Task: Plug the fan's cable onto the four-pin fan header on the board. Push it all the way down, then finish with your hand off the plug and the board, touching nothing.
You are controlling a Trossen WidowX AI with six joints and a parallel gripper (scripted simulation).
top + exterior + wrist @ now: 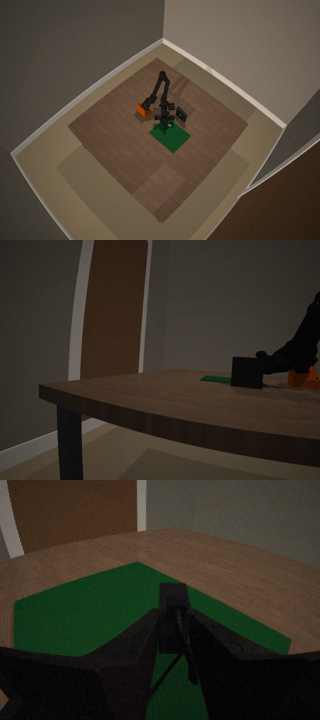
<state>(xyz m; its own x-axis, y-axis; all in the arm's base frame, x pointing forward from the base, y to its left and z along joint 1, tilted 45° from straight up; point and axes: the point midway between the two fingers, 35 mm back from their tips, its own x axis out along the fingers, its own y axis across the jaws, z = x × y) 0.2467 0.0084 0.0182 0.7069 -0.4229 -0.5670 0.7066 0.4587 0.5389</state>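
The green board (pixel 177 139) (pixel 215 379) (pixel 85 615) lies flat on the table. My gripper (pixel 165 127) (pixel 173 615) is shut on the black plug (pixel 173 592), low over the board's near part. The fan's thin dark cable (pixel 167 674) hangs below the plug and runs toward the fan. A small pale piece (pixel 169 125), perhaps the header, shows on the board right beside the fingers in the top view. The wrist view does not show the header. Whether the plug touches it cannot be told. In the exterior view the fan hides the fingertips.
The dark square fan (pixel 181 114) (pixel 247 373) stands upright on the table (pixel 111 134) (pixel 155 400) (pixel 215 555), beside the board and close to the gripper. An orange block (pixel 142 111) (pixel 301 379) stands on the other side, by the arm's base.
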